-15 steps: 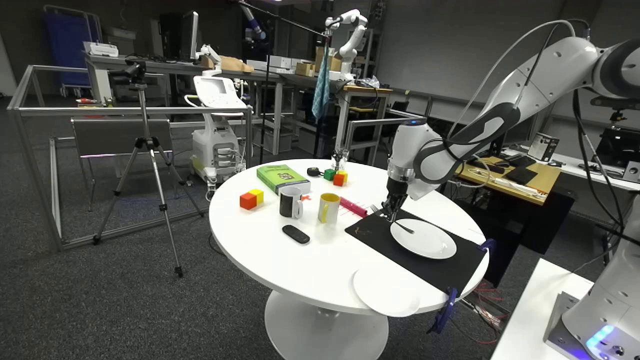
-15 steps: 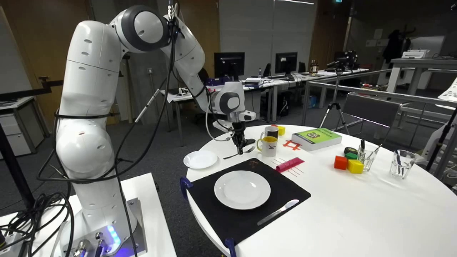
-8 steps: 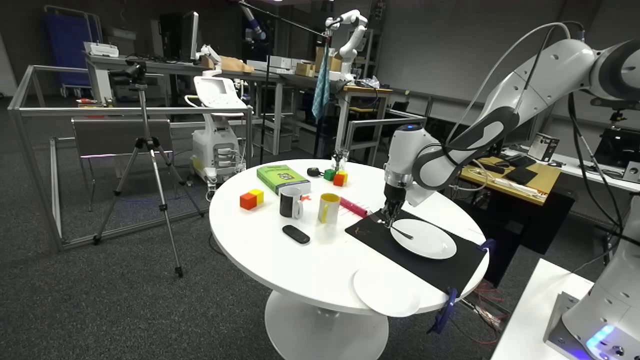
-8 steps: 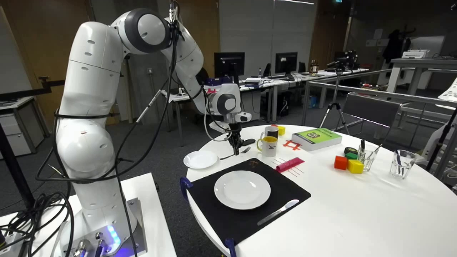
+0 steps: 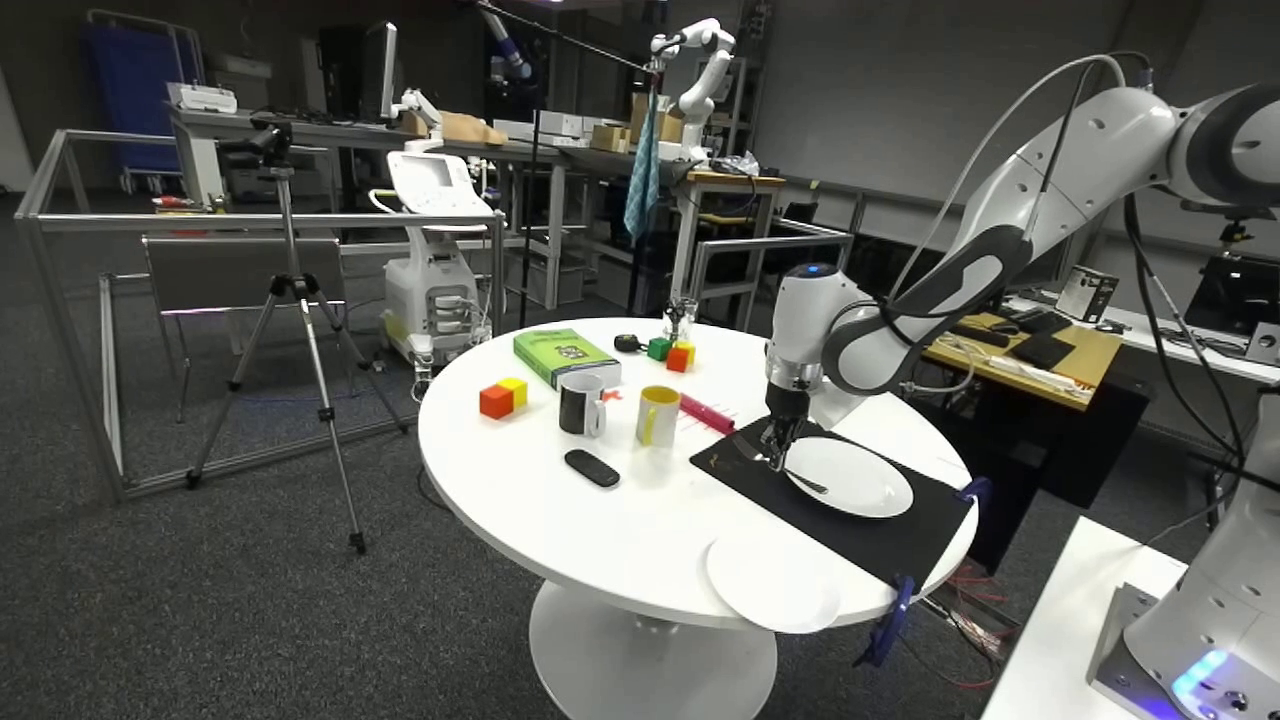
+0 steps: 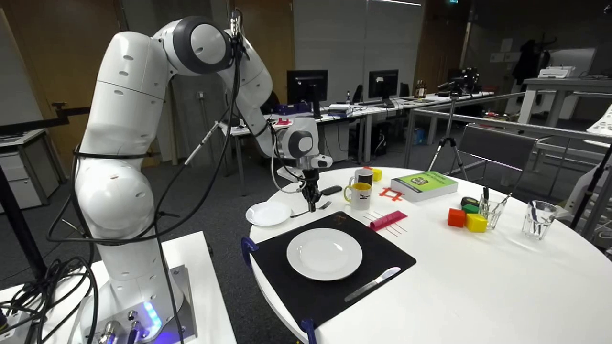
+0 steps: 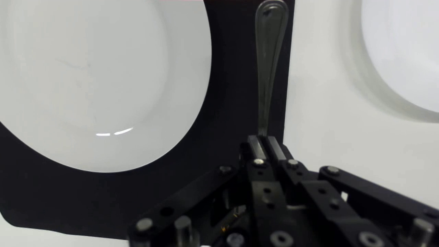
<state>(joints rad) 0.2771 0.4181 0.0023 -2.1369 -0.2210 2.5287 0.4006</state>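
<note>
Fork (image 7: 268,51) over placemat (image 7: 229,113), between dinner plate (image 7: 106,79) and side plate (image 7: 404,44)

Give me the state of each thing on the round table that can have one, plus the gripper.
Gripper, shut on the fork
Fork, held at its neck, off the table
Black mat, spread flat
Large plate, right side up on the mat
Small plate, lying flat
Knife, lying on the mat
Yellow-lined mug, upright
Black-and-white mug, upright
Both glasses, upright
Green book, closed

White arm (image 6: 114,191) — black gripper (image 7: 263,140)
</note>
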